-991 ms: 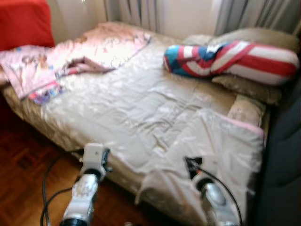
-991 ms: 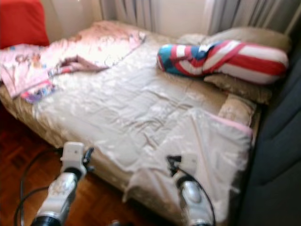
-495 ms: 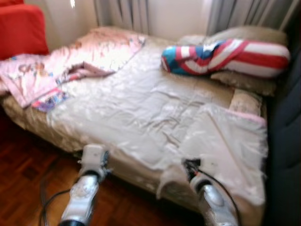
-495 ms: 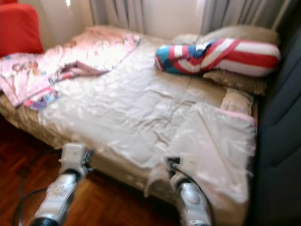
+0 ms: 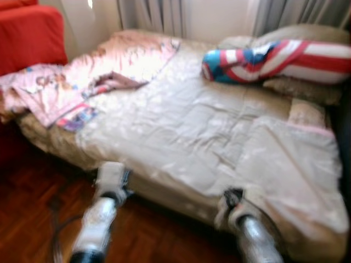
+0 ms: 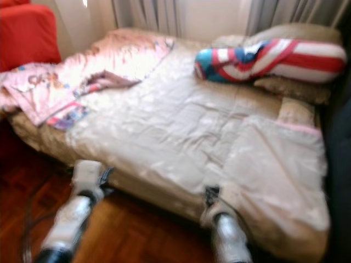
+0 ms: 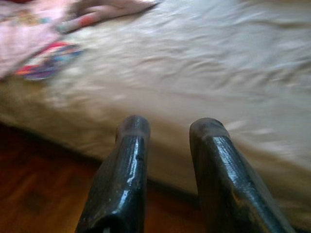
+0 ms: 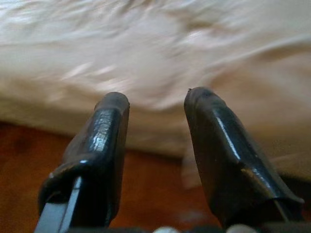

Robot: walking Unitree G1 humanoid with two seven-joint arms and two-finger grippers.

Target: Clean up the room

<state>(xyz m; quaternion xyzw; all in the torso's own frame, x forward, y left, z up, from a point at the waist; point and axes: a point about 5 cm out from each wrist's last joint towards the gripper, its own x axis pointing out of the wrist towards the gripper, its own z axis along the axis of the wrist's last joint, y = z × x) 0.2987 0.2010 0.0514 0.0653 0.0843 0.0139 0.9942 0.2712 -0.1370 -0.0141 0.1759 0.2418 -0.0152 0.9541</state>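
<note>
while both arms reach toward the bed [image 5: 49,139], the thing most in need of tidying looks to be the beige quilt [image 5: 208,126] spread over it, with its near right corner folded back on itself into a rumpled flap [image 5: 290,164]. the quilt is satiny and thin, so it should be light and limp but slippery; a pinch on a doubled edge or the corner of that flap would hold better than a grab at the smooth middle, and it will drag and bunch rather than lift cleanly.

the left gripper [image 7: 167,128] hovers just off the bed's near edge over the floor, its two fingers parted with a clear gap and nothing between them. the right gripper [image 8: 153,99] sits close to the bed's near edge below the flap, fingers likewise apart and empty; the head views are blurred, so i cannot tell whether it touches the cloth.

a pink printed blanket [image 5: 71,82] lies crumpled on the bed's far left corner, hanging a little over the side. a red, white and blue striped pillow [image 5: 274,60] rests at the bed's far right end on a beige pillow [image 5: 301,87]. a red chair [image 5: 30,33] stands just left of the bed, grey curtains [image 5: 153,13] hang behind it, and dark wooden parquet [image 5: 33,219] runs in front of it.
</note>
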